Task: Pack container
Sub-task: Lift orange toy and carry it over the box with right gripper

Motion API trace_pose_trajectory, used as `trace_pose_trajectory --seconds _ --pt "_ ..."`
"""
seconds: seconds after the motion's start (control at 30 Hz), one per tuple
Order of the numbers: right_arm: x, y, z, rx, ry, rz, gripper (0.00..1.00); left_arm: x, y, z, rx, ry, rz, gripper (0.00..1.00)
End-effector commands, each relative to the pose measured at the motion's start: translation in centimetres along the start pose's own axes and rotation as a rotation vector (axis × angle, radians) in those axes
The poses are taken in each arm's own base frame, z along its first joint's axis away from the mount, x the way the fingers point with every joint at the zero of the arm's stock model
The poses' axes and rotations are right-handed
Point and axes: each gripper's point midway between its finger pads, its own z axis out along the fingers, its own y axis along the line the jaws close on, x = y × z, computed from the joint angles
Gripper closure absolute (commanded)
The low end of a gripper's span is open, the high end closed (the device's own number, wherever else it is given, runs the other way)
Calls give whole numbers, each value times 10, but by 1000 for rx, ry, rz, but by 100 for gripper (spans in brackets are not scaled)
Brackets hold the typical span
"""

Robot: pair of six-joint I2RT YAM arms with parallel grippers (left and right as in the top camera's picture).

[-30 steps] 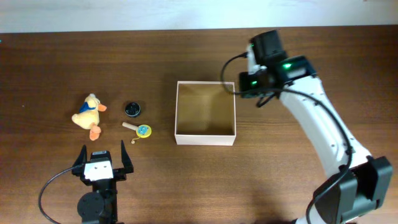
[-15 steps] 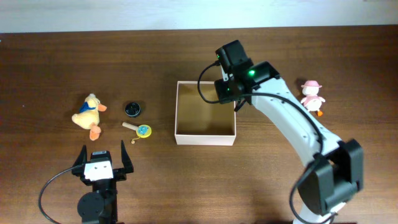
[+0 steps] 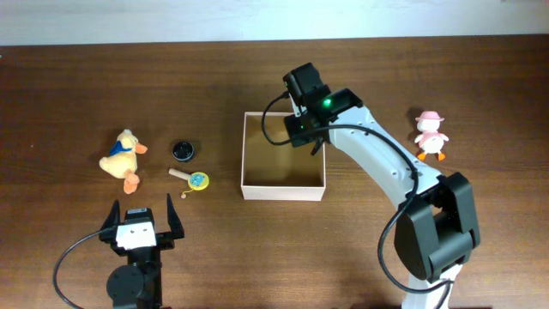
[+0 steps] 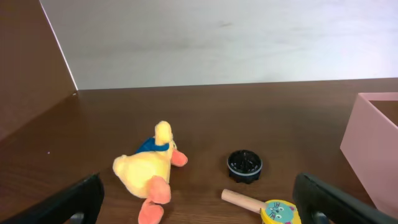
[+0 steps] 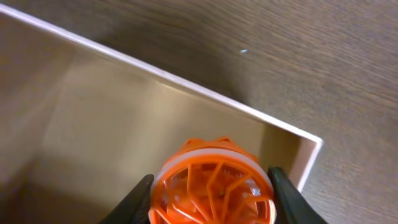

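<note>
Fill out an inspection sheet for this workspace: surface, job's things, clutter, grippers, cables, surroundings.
Surface: dark wooden table.
Job's things: container open, visible floor bare; orange ball held above one corner; plush duck, black cap and cat-face stick to one side, pink-hatted figure to the other, all outside.
Clutter: nothing seen.
Grippers: right gripper shut on orange ball; left gripper open, empty.
Cables: black cable looped beside left arm; another on right arm.
Surroundings: pale wall beyond the table.

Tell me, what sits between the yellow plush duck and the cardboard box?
In the overhead view, a small black round object and a wooden-handled toy with a yellow disc lie between the duck and the box.
</note>
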Motion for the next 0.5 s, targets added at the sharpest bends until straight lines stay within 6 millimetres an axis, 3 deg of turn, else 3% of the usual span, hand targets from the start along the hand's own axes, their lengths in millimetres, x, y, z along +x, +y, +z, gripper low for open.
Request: trace_pose_trajectory --seconds 0.0,0.47 --pt "-6 8 0 -13 -18 -23 72 1 -2 0 13 -4 9 1" --pt "3 11 29 -12 28 -33 72 1 -2 0 13 -4 9 1"
